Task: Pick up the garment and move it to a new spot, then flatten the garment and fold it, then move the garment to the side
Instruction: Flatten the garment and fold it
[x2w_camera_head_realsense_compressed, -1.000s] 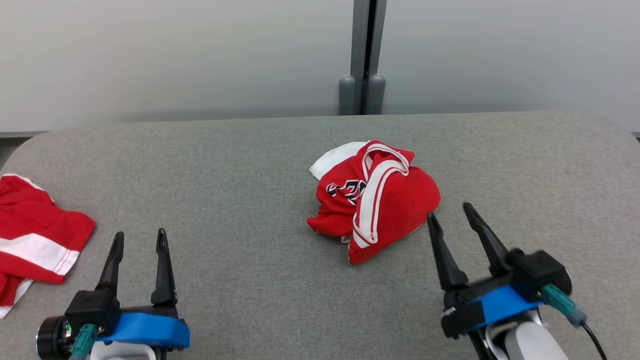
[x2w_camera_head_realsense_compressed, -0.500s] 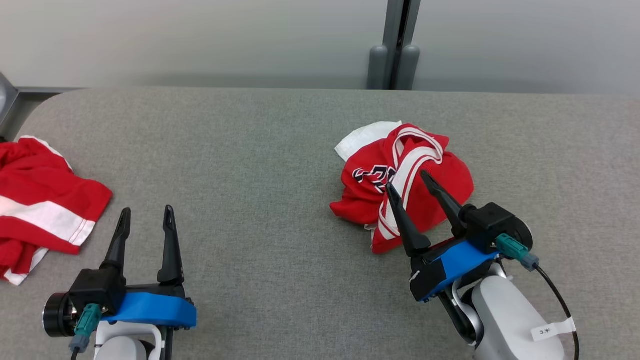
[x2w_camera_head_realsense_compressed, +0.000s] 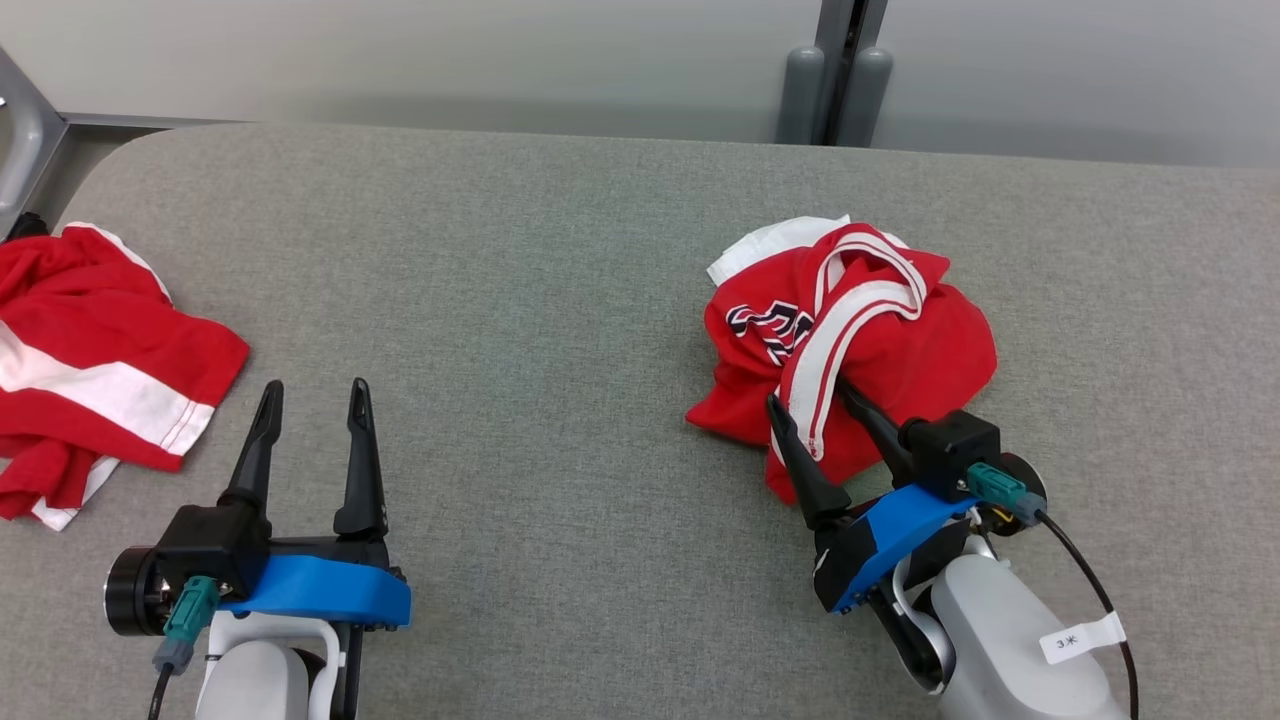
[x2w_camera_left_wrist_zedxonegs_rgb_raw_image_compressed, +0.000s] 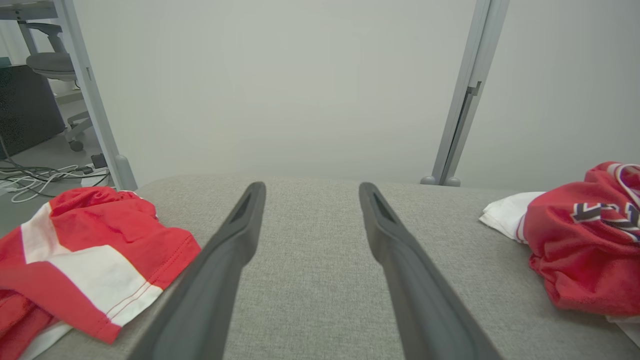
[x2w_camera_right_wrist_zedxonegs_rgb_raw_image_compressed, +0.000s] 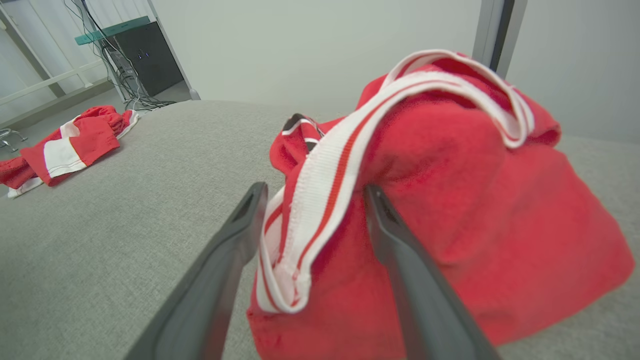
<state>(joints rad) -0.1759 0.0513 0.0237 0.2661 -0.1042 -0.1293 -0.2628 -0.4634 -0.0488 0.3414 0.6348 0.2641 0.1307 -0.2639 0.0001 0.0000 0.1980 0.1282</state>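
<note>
A crumpled red garment (x2w_camera_head_realsense_compressed: 880, 340) with a white striped band and dark lettering lies bunched on the grey table (x2w_camera_head_realsense_compressed: 520, 260), right of centre. My right gripper (x2w_camera_head_realsense_compressed: 812, 395) is open, its two fingers straddling the garment's near edge with the white band (x2w_camera_right_wrist_zedxonegs_rgb_raw_image_compressed: 320, 200) between them. The same garment (x2w_camera_left_wrist_zedxonegs_rgb_raw_image_compressed: 585, 240) sits at the right of the left wrist view. My left gripper (x2w_camera_head_realsense_compressed: 312, 392) hovers open over bare table at the lower left, nothing between its fingers (x2w_camera_left_wrist_zedxonegs_rgb_raw_image_compressed: 235, 235).
A second red and white garment (x2w_camera_head_realsense_compressed: 90, 370) lies crumpled at the table's left edge, also seen as the red and white garment (x2w_camera_right_wrist_zedxonegs_rgb_raw_image_compressed: 65, 145). A grey post (x2w_camera_head_realsense_compressed: 840, 70) stands behind the table's far edge against a pale wall. Cables and a dark cabinet (x2w_camera_right_wrist_zedxonegs_rgb_raw_image_compressed: 145, 55) sit off to the left.
My right gripper has moved left and down from beside the garment until its open fingers enclose the near edge and band. The head camera has shifted, so the whole scene slid right and up.
</note>
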